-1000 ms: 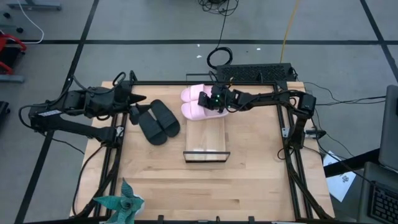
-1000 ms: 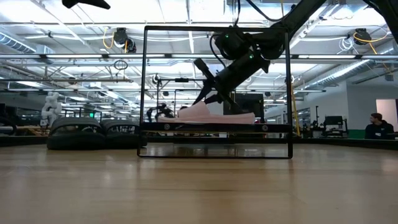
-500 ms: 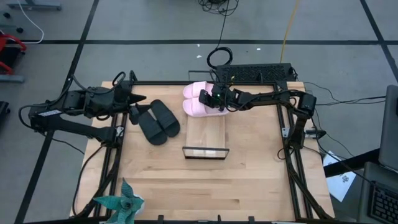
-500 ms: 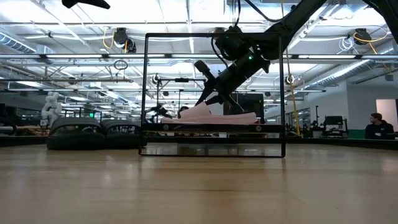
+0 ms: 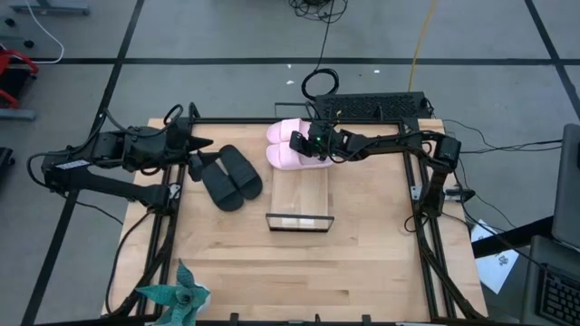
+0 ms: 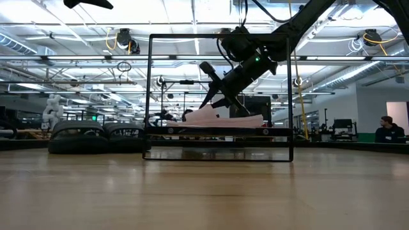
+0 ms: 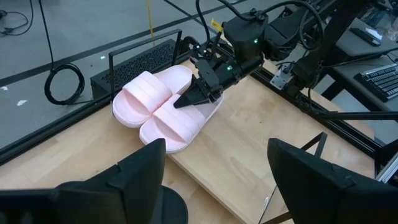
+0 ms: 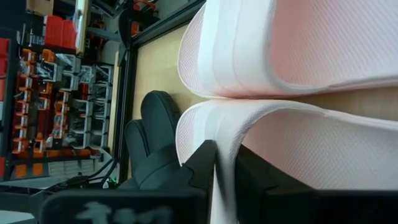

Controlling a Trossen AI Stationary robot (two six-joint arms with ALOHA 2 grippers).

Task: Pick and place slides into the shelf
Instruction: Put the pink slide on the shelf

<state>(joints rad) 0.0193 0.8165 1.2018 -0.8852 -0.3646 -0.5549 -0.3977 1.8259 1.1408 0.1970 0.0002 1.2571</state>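
Two pale pink slides [image 5: 285, 145] lie side by side across the far end of the light-wood shelf [image 5: 299, 195], which stands in its thin dark frame [image 6: 220, 131]. My right gripper [image 5: 302, 145] reaches in from the right and is shut on the nearer pink slide [image 7: 177, 121]. The black pair [image 5: 231, 177] lies on the tabletop left of the shelf. My left gripper [image 5: 201, 149] hovers open just beyond that pair, its fingers apart in the left wrist view [image 7: 214, 174]. My right gripper pinches the nearer pink slide's wide strap at its edge [image 8: 214, 158], which runs between the two fingers [image 8: 199, 168]. The fingers slant down from the table's right and above [image 6: 211, 102]. The slide's sole rests on the shelf board [image 6: 223, 121].
Dark frame rails [image 5: 426, 235] run along the table's sides. A black perforated box [image 5: 376, 104] sits beyond the far edge. A teal paper plant [image 5: 177, 294] stands at the near left corner. Bare wood [image 5: 362, 263] lies near and right of the shelf. A person [image 6: 386, 128] sits far off.
My right gripper drew a little toward the table's far edge, still shut on the pink slide. Both pink slides and the shelf under them slid that way with it. For the last half second nothing has moved.
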